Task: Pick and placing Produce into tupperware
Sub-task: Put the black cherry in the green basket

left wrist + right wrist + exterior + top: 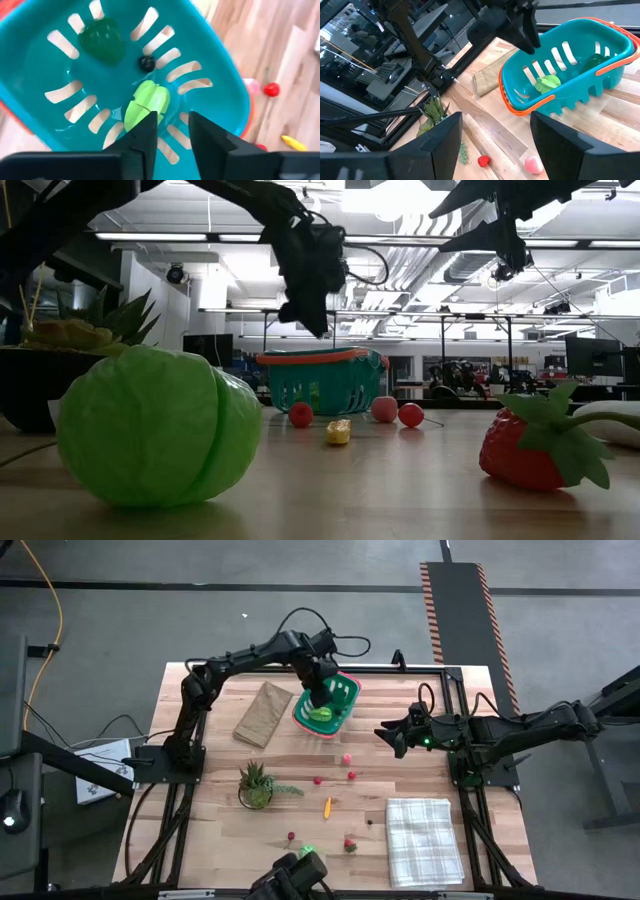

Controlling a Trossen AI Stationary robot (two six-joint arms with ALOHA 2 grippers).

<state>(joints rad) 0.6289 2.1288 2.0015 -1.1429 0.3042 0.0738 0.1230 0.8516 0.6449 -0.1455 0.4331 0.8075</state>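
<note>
The teal basket with the orange-red rim (340, 698) stands at the far middle of the table. A light green piece (147, 102), a dark green piece (102, 40) and a small dark piece (146, 62) lie on its slotted bottom. My left gripper (173, 137) hangs over the basket, pointing down, nearly closed and empty; it also shows in the high view (318, 692). My right gripper (393, 736) is open and empty, above the table to the right of the basket. Loose produce lies on the table: a pink piece (346, 757), red pieces (351, 775), a yellow-orange piece (327, 806), a strawberry (535, 445) and a green cabbage (150, 425).
A flat brown paper bag (263, 713) lies left of the basket. A spiky potted plant (256, 785) stands at the middle left. A checked cloth (424, 840) lies at the near right. Bare wood lies between the basket and the loose pieces.
</note>
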